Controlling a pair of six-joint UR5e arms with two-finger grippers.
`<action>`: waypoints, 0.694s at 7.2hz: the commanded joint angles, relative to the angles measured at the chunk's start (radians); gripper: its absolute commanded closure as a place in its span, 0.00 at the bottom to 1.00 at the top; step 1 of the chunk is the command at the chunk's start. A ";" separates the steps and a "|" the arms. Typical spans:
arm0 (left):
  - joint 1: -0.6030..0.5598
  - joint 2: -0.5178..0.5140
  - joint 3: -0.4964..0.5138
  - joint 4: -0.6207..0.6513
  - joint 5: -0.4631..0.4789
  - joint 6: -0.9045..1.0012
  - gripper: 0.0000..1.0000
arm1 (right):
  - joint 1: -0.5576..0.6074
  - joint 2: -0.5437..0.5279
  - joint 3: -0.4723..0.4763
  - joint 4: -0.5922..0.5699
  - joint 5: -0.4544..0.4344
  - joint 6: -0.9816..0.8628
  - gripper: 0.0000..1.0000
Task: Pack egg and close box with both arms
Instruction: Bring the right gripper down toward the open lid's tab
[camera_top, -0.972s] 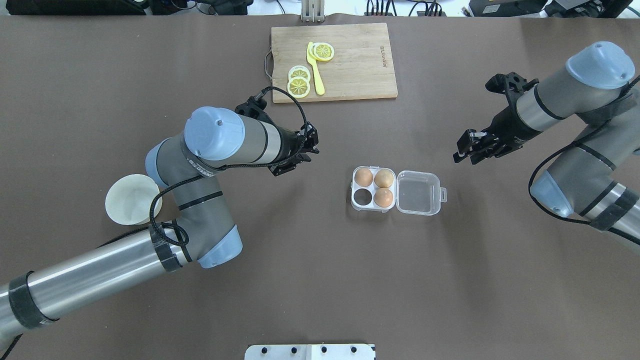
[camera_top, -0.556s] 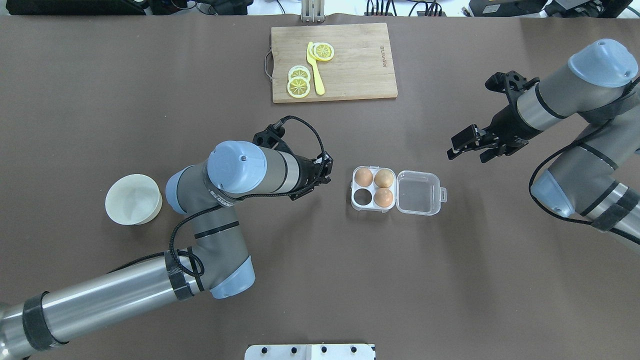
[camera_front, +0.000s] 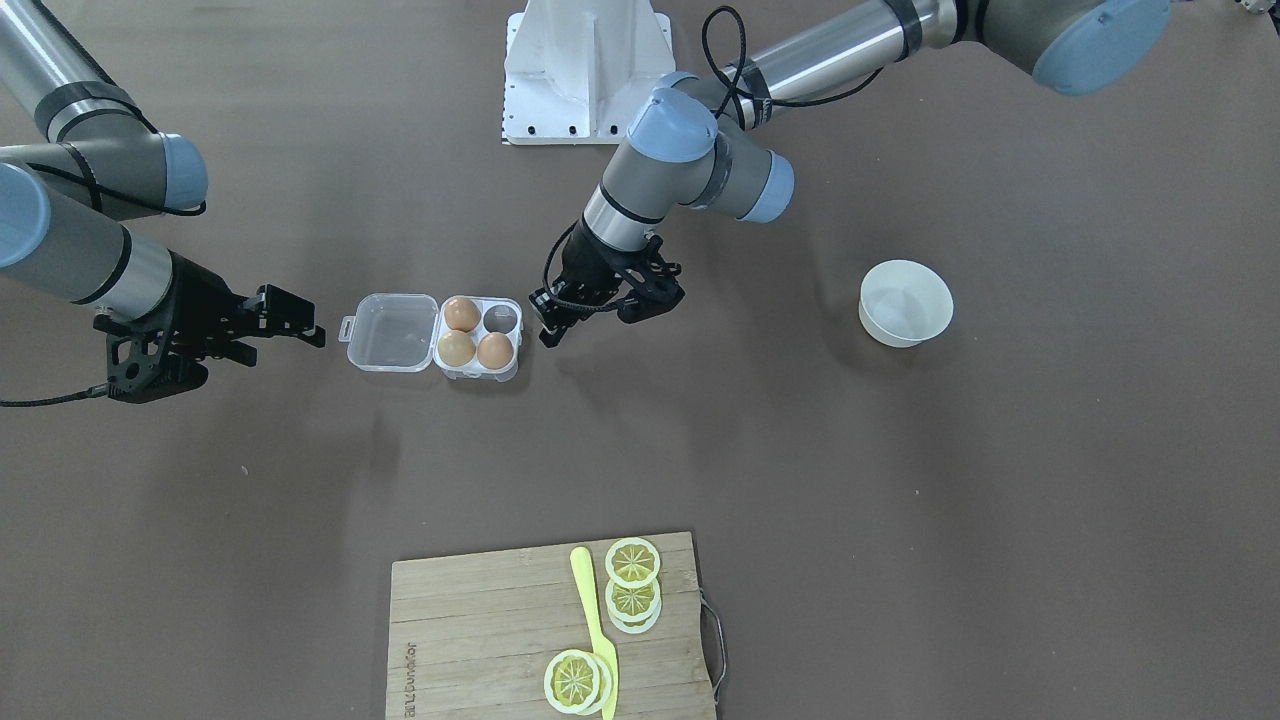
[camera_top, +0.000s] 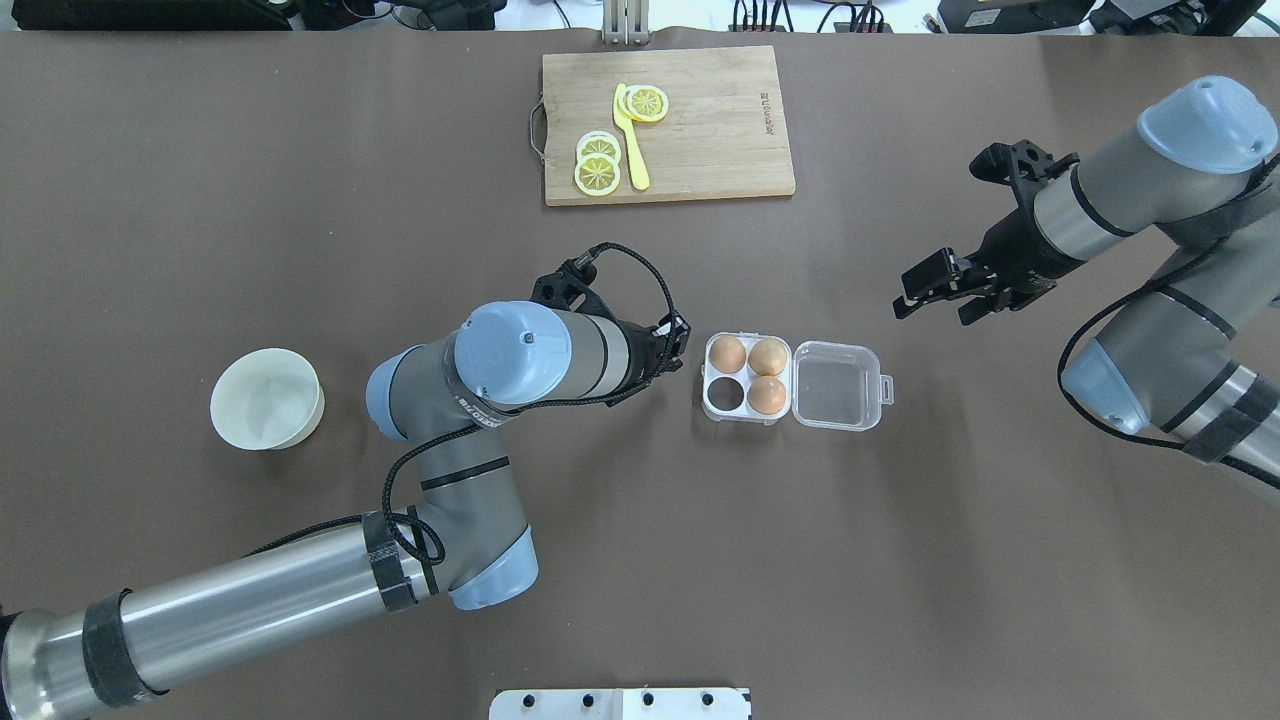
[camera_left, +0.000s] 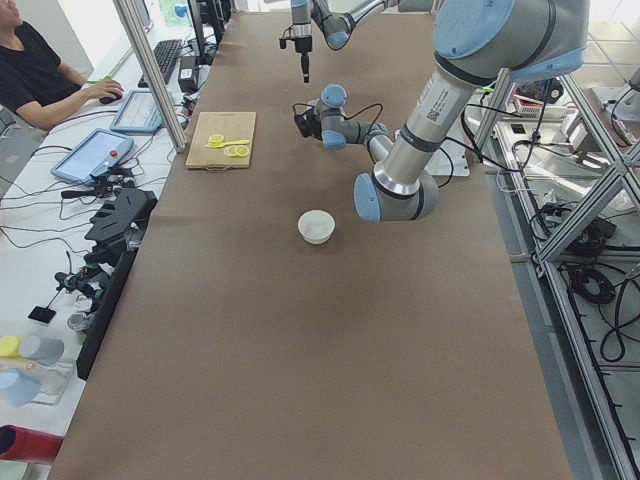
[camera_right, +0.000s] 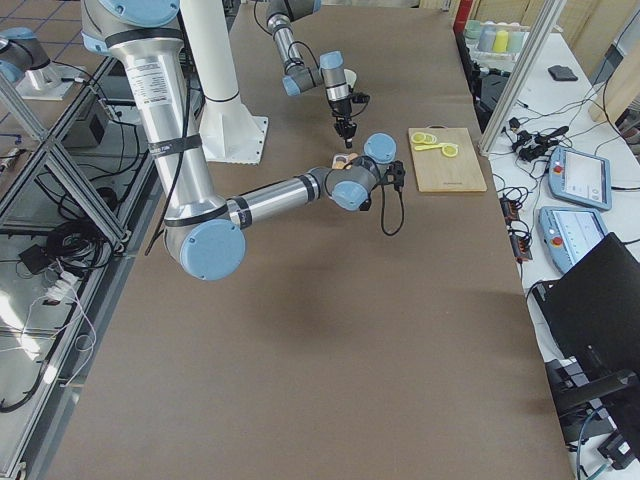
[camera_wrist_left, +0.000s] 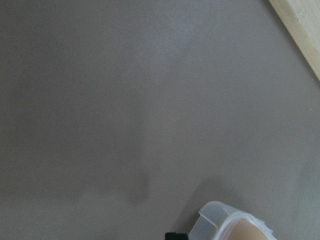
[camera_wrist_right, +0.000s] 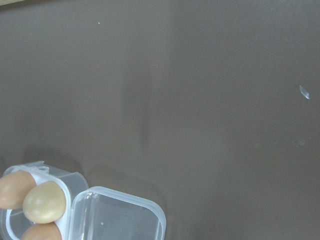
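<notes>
Now left gripper has swung in to just beside the box, mid-table, lid open, three eggs in, one cell empty, jaws shut, fourth egg unseen; right gripper, jaws spread, waits beyond the lid; closing not begun.

light: bright, even | shadows: soft | wrist cams: blurry | ext views: sharp
</notes>
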 joint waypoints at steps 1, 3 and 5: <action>-0.002 -0.017 0.025 -0.002 0.024 0.001 1.00 | -0.003 -0.001 0.001 0.000 0.000 0.019 0.00; -0.002 -0.020 0.028 -0.002 0.024 0.001 1.00 | -0.020 -0.003 0.023 0.000 0.000 0.085 0.00; -0.002 -0.020 0.028 -0.002 0.024 0.001 1.00 | -0.044 -0.023 0.023 0.006 -0.002 0.096 0.07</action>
